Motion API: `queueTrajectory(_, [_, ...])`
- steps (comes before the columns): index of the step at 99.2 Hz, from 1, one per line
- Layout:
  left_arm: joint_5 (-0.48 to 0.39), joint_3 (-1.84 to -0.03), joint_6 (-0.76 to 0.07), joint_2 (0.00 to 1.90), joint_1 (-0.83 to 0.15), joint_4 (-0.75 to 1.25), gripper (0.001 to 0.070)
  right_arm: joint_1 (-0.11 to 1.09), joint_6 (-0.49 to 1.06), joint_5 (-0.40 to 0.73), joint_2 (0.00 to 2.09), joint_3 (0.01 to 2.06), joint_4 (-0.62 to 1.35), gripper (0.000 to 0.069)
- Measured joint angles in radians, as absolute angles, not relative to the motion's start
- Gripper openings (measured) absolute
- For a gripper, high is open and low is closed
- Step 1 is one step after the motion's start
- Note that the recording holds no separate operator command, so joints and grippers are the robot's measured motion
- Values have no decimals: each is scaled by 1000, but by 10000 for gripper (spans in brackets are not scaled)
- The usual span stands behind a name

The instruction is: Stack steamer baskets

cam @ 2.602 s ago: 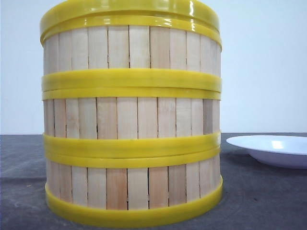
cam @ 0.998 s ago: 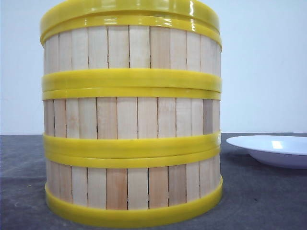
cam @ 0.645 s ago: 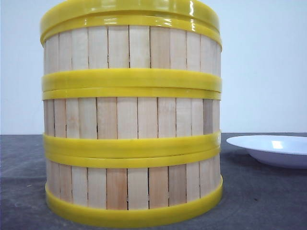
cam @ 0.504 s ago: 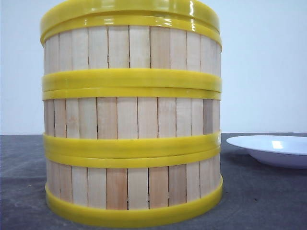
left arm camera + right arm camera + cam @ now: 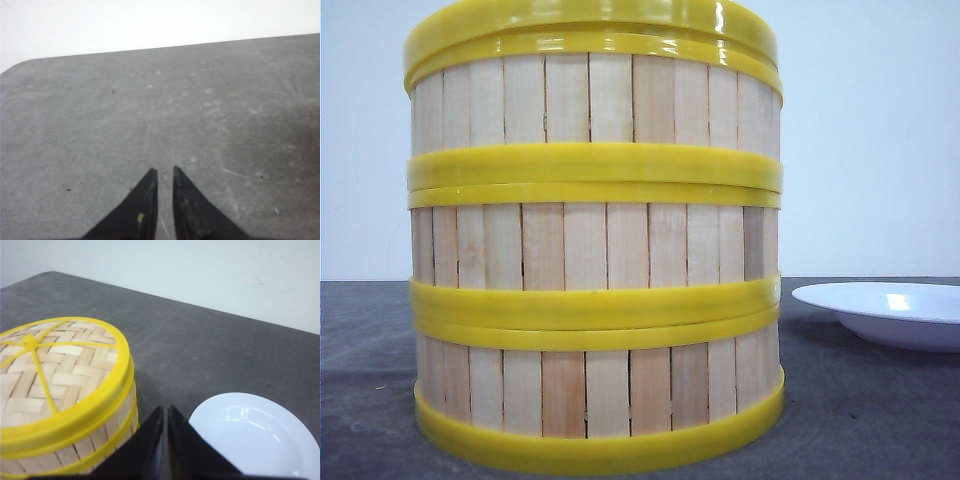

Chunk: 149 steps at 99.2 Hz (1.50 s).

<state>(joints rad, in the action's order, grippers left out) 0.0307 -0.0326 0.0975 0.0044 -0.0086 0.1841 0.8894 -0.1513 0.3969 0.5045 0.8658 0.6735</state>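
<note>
Three steamer baskets stand stacked in one column close to the front camera: bottom (image 5: 590,392), middle (image 5: 590,246), top (image 5: 590,100). A woven lid (image 5: 55,371) with a yellow rim (image 5: 590,20) caps the stack. In the right wrist view my right gripper (image 5: 165,408) is shut and empty, above the table beside the top steamer basket (image 5: 102,436), apart from it. My left gripper (image 5: 164,170) hangs over bare grey table (image 5: 150,100), its fingers nearly together with nothing between them. Neither gripper shows in the front view.
A white shallow plate (image 5: 890,312) lies on the dark table to the right of the stack; in the right wrist view the plate (image 5: 250,435) is on the gripper's other side. The table's far edge (image 5: 165,46) meets a white wall.
</note>
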Motion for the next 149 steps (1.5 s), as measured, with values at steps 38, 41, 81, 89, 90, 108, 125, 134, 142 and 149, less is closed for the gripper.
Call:
queueTrajectory(38, [31,-33,97,4,-9,184,28,816,-66,398,505,866,633,10])
queueTrajectory(41, [31,-33,97,4,-9,184,28,784,-54,399,505,866,614,10])
queueTrajectory(81, [31,-33,97,4,-9,184,28,156,6,203,476,749,420,10])
queueTrajectory(89, [30,-33,97,4,-9,184,28,61,15,132,443,678,358,10])
queueTrajectory(90, [31,-33,97,4,-9,184,28,52,17,125,438,669,351,10])
queueTrajectory(108, [30,-33,97,4,-9,184,28,-26,23,74,324,485,229,10])
queueTrajectory(125, [31,-33,98,4,-9,184,28,-40,22,72,212,309,180,10])
queueTrajectory(134, [31,-33,98,4,-9,184,28,-42,17,70,163,235,173,10])
queueTrajectory(142, [30,-33,98,4,-9,184,28,-42,5,69,128,179,174,10])
queueTrajectory(149, [30,-33,98,4,-9,184,28,-42,-2,50,105,137,173,10])
